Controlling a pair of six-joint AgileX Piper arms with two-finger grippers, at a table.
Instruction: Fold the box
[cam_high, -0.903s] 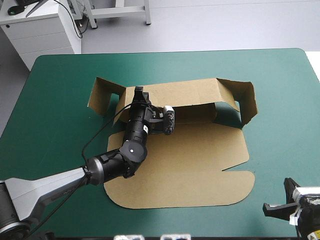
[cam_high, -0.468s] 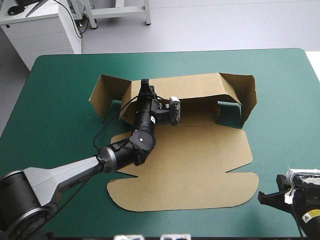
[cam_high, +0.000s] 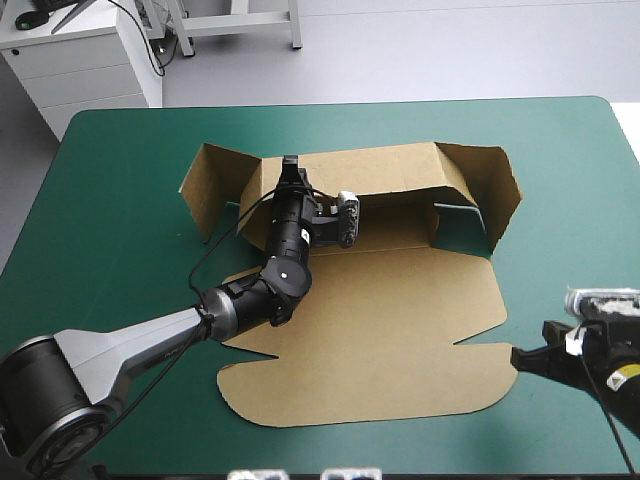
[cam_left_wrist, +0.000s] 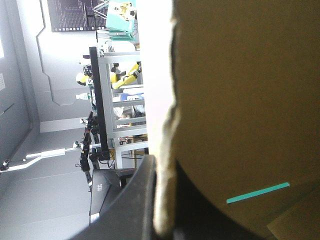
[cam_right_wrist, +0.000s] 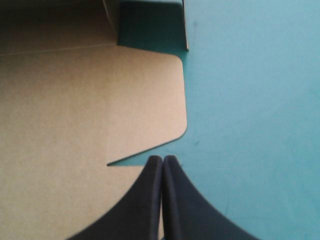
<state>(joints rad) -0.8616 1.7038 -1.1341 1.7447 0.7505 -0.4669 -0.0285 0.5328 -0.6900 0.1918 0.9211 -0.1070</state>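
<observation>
Teal-green table cover (cam_high: 120, 180) (spread flat)

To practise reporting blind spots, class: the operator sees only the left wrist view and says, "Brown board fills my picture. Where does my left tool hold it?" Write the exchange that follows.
Observer: Your black-fingered left tool grips the top edge of the brown cardboard box's raised rear wall, toward its left end.
Operator: What about the rest of the sheet?
Observer: Both end flaps stand up; the large rounded lid panel lies flat on the teal-green table cover.
Operator: And the other arm?
Observer: The right tool is shut, its tip beside the notch on the lid's right edge.
</observation>
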